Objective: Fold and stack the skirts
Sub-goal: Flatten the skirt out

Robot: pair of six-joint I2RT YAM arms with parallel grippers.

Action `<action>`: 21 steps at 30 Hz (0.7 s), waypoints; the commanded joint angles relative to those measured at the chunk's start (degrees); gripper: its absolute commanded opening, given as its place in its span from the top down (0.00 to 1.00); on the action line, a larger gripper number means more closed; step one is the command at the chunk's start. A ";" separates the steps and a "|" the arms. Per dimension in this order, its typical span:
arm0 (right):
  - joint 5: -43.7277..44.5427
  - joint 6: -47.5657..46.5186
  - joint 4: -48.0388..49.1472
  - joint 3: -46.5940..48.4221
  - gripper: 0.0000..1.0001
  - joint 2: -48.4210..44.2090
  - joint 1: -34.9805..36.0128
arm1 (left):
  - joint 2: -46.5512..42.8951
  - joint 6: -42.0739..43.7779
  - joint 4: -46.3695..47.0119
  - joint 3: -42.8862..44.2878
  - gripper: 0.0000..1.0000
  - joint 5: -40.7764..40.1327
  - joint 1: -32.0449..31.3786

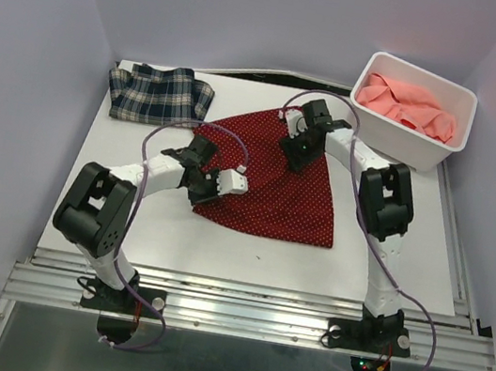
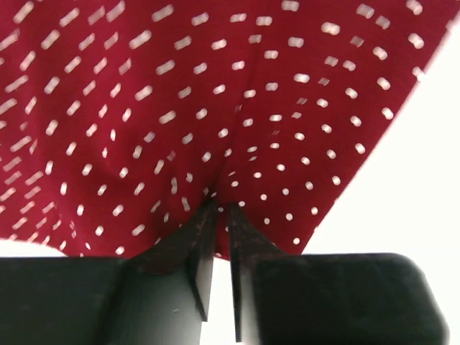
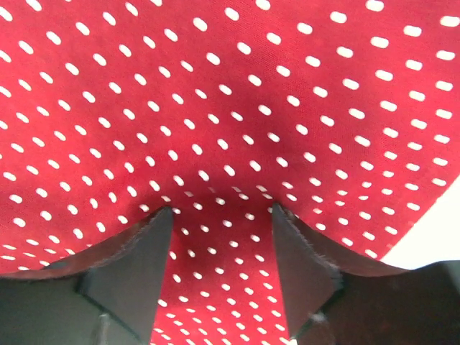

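The dark red dotted skirt (image 1: 276, 190) lies spread flat in a fan shape on the table's middle. My left gripper (image 1: 201, 195) sits at its lower left edge. In the left wrist view that gripper (image 2: 221, 208) has its jaws nearly together, pinching a pucker of the red skirt (image 2: 180, 93). My right gripper (image 1: 295, 163) is over the skirt's upper part. In the right wrist view this gripper (image 3: 223, 208) stands open, tips down on the red skirt (image 3: 230, 86). The plaid skirt (image 1: 158, 94) lies folded at the back left. The salmon-pink skirt (image 1: 405, 102) lies crumpled in the bin.
The white plastic bin (image 1: 407, 147) stands at the back right corner, close to the right arm's elbow. The white table (image 1: 246, 252) shows bare in front of the red skirt, and its surface (image 2: 402, 180) shows beside the cloth's edge. Grey walls enclose three sides.
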 commanded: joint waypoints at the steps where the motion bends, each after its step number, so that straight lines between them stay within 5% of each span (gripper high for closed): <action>1: 1.77 -4.53 -0.86 -3.02 0.33 -10.30 -0.59 | -4.37 -0.52 -0.35 3.21 0.61 1.43 3.94; 7: -5.87 -17.95 -6.57 -19.98 0.28 -29.40 -0.59 | -15.38 4.05 -6.41 -0.56 0.45 3.62 3.51; 14: -11.24 -28.18 -15.81 -38.10 0.35 -45.23 -0.59 | -19.52 4.06 -9.41 -5.40 0.44 1.70 0.43; 21: -7.56 -31.70 -10.03 -55.59 0.38 -53.32 1.25 | -18.55 1.07 -7.75 -7.86 0.44 1.00 -4.49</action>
